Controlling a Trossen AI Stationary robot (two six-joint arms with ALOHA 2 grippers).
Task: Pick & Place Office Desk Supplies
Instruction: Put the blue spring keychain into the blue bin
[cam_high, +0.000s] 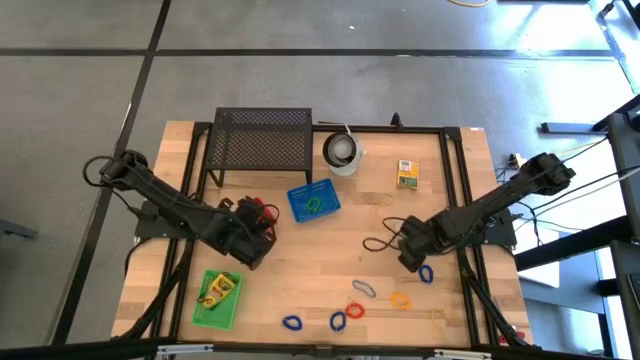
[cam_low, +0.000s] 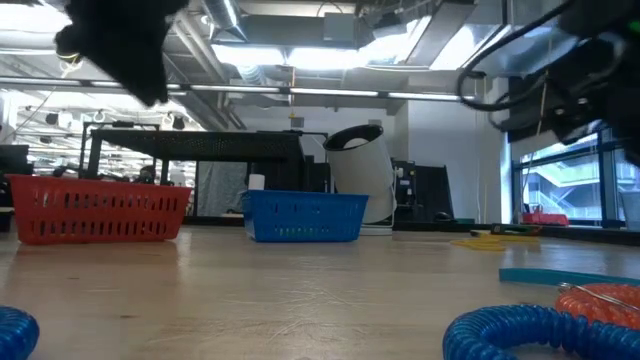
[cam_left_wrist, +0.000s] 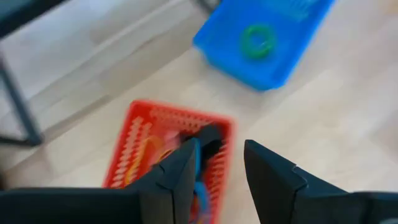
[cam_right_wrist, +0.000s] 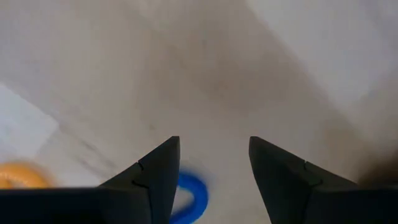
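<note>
Left claw (cam_high: 262, 232) is hovering over the red basket (cam_high: 262, 212) at the left-centre of the tabletop (cam_high: 330, 270). In the left wrist view its fingers (cam_left_wrist: 180, 180) are standing apart with nothing between them; a blue loop (cam_left_wrist: 200, 190) is lying in the red basket (cam_left_wrist: 140, 155) just below.

Right claw (cam_high: 413, 262) is hanging over the right half of the tabletop, fingers (cam_right_wrist: 155, 177) spread and empty, directly above a blue loop (cam_high: 426, 272), which is showing between the fingertips in the right wrist view (cam_right_wrist: 189, 196). An orange loop (cam_right_wrist: 18, 175) is lying off to one side there.

Blue basket (cam_high: 313, 201) is sitting near the tabletop's centre with a green loop (cam_high: 314, 204) inside. Green basket (cam_high: 217, 298) at the front left is holding a yellow-and-green box (cam_high: 220, 289). A second yellow-and-green box (cam_high: 406, 173) is lying flat toward the back right.

Loose loops are lying along the front: two blue (cam_high: 291, 323), (cam_high: 338, 321), one red (cam_high: 355, 311), one grey (cam_high: 363, 288), one orange (cam_high: 401, 299).

Black mesh stand (cam_high: 262, 140) and white cup (cam_high: 343, 152) are standing at the back edge.
</note>
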